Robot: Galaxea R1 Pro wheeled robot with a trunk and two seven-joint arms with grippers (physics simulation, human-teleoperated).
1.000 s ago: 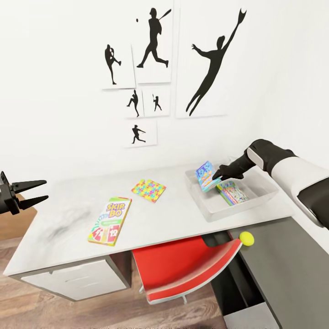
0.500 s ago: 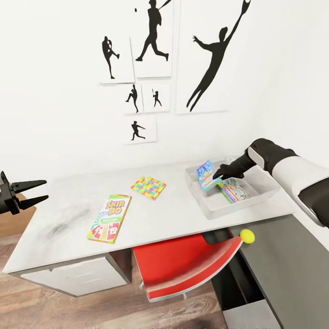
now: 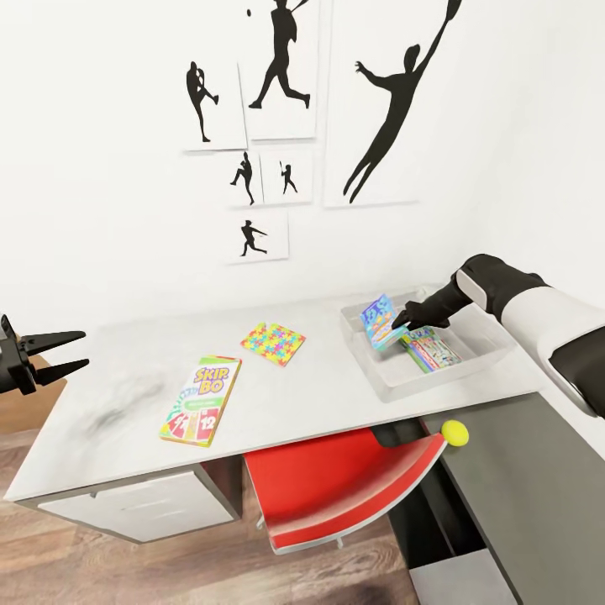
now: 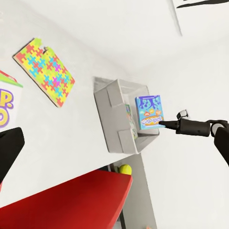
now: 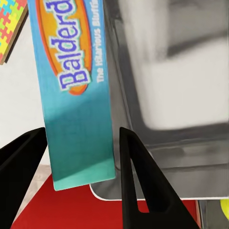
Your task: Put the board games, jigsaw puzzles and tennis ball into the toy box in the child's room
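My right gripper (image 3: 402,324) is shut on the small blue board game (image 3: 379,321), holding it tilted on edge over the near-left part of the grey toy box (image 3: 491,351). In the right wrist view the blue box (image 5: 76,95) sits between both fingers (image 5: 138,167). A green-edged board game (image 3: 433,351) lies flat in the toy box. The SKIP-BO box (image 3: 200,401) and a jigsaw puzzle (image 3: 273,344) lie on the table (image 3: 126,395). The tennis ball (image 3: 455,433) rests at the dark cabinet's edge. My left gripper (image 3: 84,349) hangs open off the table's left end.
A red chair (image 3: 336,487) is tucked under the table's front edge, its back close to the ball. The lower dark grey cabinet (image 3: 521,487) joins the table at the right. Drawers (image 3: 134,508) sit under the left end. White walls close in behind and to the right.
The head view has tilted slightly, so the wall pictures sit higher. My right gripper still holds the blue box over the toy box, barely moved. The left arm is unchanged.
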